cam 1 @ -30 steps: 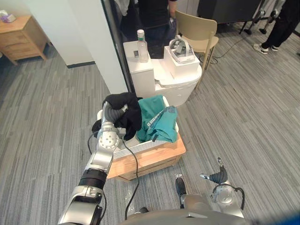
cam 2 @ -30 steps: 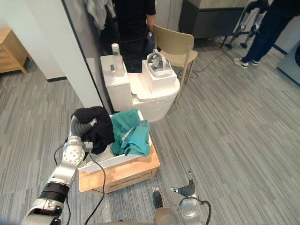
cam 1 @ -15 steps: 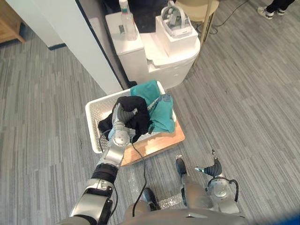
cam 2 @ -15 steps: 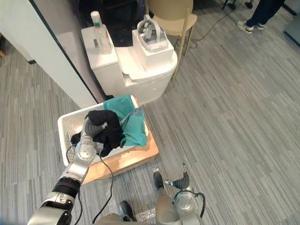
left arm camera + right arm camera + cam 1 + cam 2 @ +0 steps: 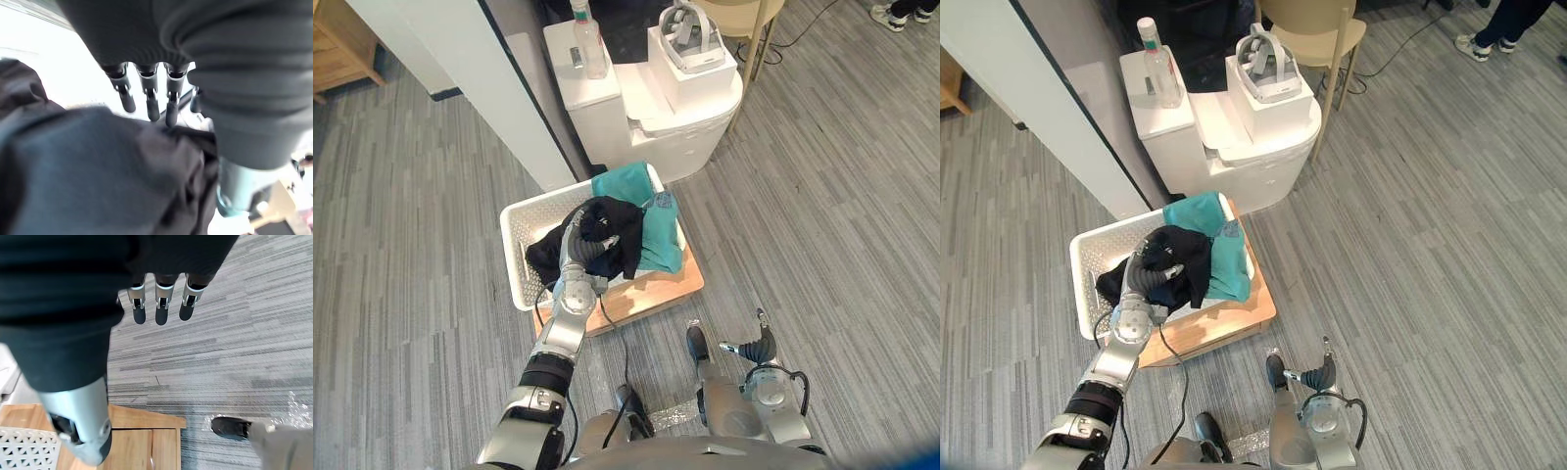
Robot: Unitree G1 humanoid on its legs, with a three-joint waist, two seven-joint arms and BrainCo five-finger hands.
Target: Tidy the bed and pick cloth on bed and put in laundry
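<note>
Lowered further, black cloth [image 5: 607, 227] sags into the laundry basket [image 5: 521, 223] centre-frame beside a teal garment [image 5: 654, 211]; left hand [image 5: 148, 95] straightens its fingers for release, right hand [image 5: 159, 303] hangs slack-fingered.

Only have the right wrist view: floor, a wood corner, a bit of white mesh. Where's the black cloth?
Observer: The black cloth is bunched at the left hand, over the white basket.
Operator: Is it gripped?
Observer: The left wrist view shows the fingers straight, with their tips on the cloth, not curled round it.
Operator: Anything else in the basket?
Observer: A teal cloth lies at the basket's right end, hanging over the rim.
</note>
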